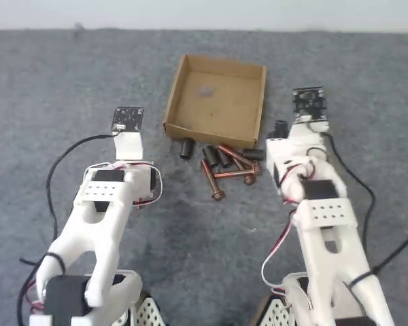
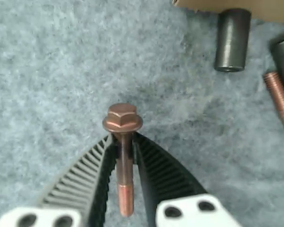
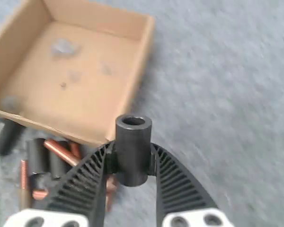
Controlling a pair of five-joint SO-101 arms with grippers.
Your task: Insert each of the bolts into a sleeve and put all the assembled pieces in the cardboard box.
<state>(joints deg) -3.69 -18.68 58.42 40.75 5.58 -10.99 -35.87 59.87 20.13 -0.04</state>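
Note:
In the left wrist view my left gripper (image 2: 124, 142) is shut on the shank of a copper bolt (image 2: 122, 119), whose hex head pokes out past the fingertips above the grey carpet. My right gripper (image 3: 131, 158) is shut on a black sleeve (image 3: 132, 146), held upright with its bore showing, just right of the cardboard box (image 3: 144, 42). In the high view that sleeve (image 1: 281, 127) sits by the box's (image 1: 171, 102) right front corner. Several loose bolts (image 1: 226, 171) and black sleeves (image 1: 186, 147) lie in a pile in front of the box.
The box floor is bare apart from faint smudges. In the left wrist view, two sleeves and a bolt's threaded end (image 2: 278, 99) lie near the box edge. Grey carpet stretches to both sides, and cables trail beside each arm.

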